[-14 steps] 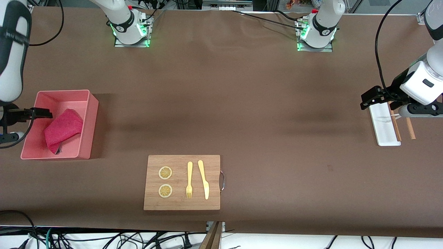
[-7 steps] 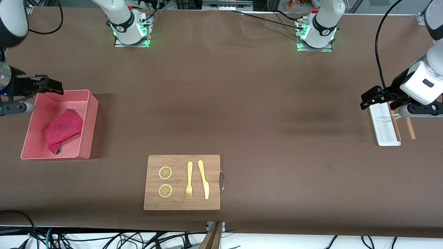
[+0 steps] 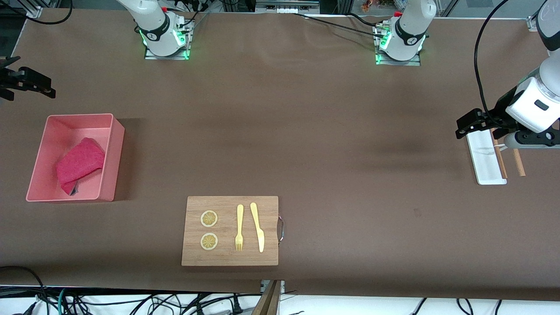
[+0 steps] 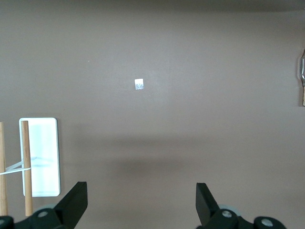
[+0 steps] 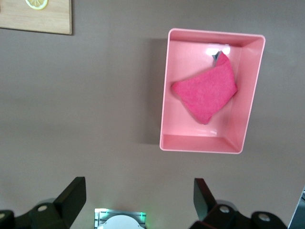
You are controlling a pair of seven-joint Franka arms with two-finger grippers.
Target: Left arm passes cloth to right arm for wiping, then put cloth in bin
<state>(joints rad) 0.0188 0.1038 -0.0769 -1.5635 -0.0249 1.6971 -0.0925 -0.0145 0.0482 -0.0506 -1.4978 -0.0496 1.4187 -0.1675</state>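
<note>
Magenta terry cloth [image 3: 80,165] lies in salmon-pink rectangular plastic tub [image 3: 113,164]. Right gripper [image 3: 27,81] released, above table near tub. Left gripper [image 3: 467,124] released, over white flat tray [image 3: 485,170].

No legible text, label or number anywhere.

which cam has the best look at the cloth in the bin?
Right wrist view: it looks straight down into the bin, so the whole cloth shows, lying loose on the floor with nothing over it. The front view shows the cloth too, but smaller and at an angle. The left wrist view does not show it.
</note>
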